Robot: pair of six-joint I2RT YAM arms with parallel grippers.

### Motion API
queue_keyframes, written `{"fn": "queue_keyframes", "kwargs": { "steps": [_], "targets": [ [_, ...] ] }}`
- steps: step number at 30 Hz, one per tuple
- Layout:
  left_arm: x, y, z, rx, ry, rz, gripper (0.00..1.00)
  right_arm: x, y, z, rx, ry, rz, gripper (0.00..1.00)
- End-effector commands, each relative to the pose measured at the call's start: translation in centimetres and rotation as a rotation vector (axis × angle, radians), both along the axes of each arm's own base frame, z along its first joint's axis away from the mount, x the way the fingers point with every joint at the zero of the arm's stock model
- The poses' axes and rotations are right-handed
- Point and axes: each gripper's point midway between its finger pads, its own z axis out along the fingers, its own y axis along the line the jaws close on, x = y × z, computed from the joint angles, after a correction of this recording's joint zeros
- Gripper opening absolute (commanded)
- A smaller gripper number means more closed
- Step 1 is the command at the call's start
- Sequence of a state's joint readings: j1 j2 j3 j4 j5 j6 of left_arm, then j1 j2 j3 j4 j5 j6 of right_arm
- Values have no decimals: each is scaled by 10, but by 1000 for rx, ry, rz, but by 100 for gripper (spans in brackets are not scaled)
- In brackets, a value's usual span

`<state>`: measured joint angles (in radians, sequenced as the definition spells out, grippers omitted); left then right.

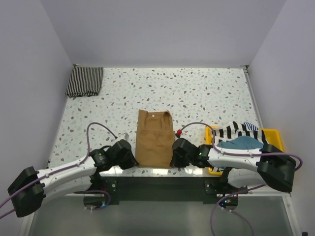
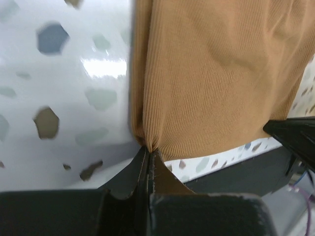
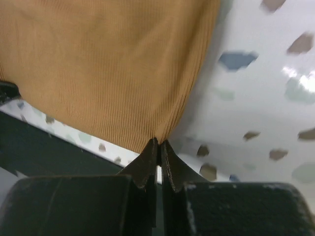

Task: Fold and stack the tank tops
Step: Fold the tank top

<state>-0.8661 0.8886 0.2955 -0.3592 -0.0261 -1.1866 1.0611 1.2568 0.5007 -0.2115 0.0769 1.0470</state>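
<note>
A plain tan-brown tank top (image 1: 154,138) lies flat in a long narrow shape at the middle of the table's near edge. My left gripper (image 1: 132,158) is shut on its near left hem corner, seen in the left wrist view (image 2: 148,149). My right gripper (image 1: 174,156) is shut on its near right hem corner, seen in the right wrist view (image 3: 158,141). The cloth bunches at both pinch points. A folded tank top with thin black-and-white stripes (image 1: 85,81) lies at the far left corner.
A yellow bin (image 1: 273,133) at the near right holds a teal top (image 1: 239,143) and a broad black-and-white striped top (image 1: 237,130). A small red object (image 1: 178,132) is on my right arm's cable, right of the tan top. Grey walls enclose the speckled table (image 1: 197,93).
</note>
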Motion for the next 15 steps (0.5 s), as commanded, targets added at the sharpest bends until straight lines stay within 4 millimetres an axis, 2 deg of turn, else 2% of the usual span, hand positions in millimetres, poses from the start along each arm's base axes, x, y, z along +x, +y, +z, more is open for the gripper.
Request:
{"fn": "queue_keyframes", "kwargs": {
  "steps": [1,2,3,4,5,7,8,10,11,13,15],
  "targets": [
    [-20,0,10,36,7,-51,0,-16,-2,21,-69,-64,57,1],
    [-32,-4,21,44,6,-97,0,-21,-9,22,-106,-62,66,1],
    [-33,-5,28,50,-4,-74,0,-28,-8,28,-109,-75,89,1],
    [-40,0,30,82,5,-82,0,-24,-5,42,-89,-107,72,1],
    [-43,-7,45,60,-14,-98,0,-23,-6,48,-88,-117,71,1],
    [-42,-6,57,65,-30,-84,0,-21,-6,63,-83,-140,65,2],
    [-38,-12,73,32,-53,-79,0,-20,-9,71,-79,-150,61,2],
    [-29,-15,87,19,-97,-63,0,-18,-7,81,-76,-166,67,3],
    [-25,-20,102,-2,-118,-53,0,-15,-4,90,-74,-175,65,3],
    [-15,-20,113,9,-160,-30,0,-13,2,103,-68,-183,75,3],
    [-3,-22,128,15,-209,-3,0,-6,-1,105,-110,-207,57,3]
  ]
}}
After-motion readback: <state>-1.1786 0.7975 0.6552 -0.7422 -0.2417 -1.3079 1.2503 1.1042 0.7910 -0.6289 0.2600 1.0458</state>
